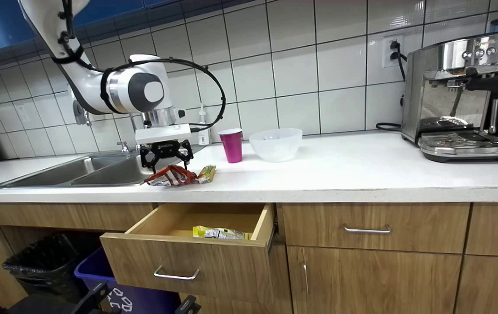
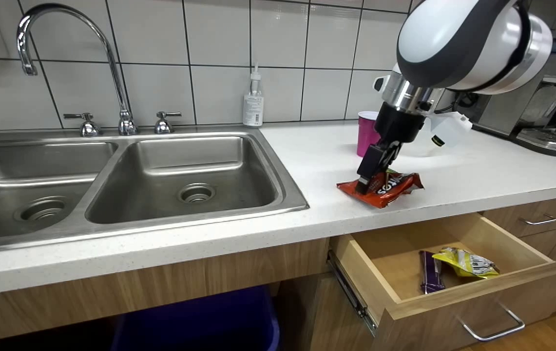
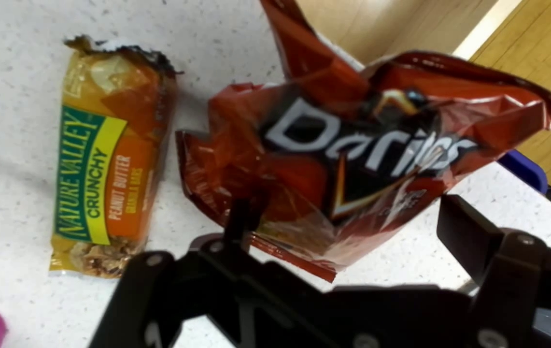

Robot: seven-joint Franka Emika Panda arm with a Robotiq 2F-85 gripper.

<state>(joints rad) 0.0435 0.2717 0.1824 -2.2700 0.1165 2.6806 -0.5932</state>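
My gripper point(image 1: 169, 167) is low over the counter with its jaws spread wide. A red, crumpled Doritos bag point(image 3: 352, 140) lies on the counter under and between the fingers point(image 3: 350, 217). The left finger in the wrist view overlaps the bag's edge; the right finger is at its lower right side. I cannot tell whether they touch the bag. The bag also shows in both exterior views point(image 1: 171, 176) point(image 2: 387, 191). A Nature Valley granola bar point(image 3: 104, 164) lies beside the bag, on the left in the wrist view, and in an exterior view point(image 1: 207, 174).
An open drawer point(image 1: 187, 266) below the counter holds a yellow packet point(image 2: 468, 262) and a purple wrapper point(image 2: 431, 273). A magenta cup point(image 1: 232, 146) and a translucent bowl point(image 1: 276, 145) stand behind. A sink point(image 2: 195, 219), a bottle point(image 2: 253, 102) and a coffee machine point(image 1: 462, 96) are farther off.
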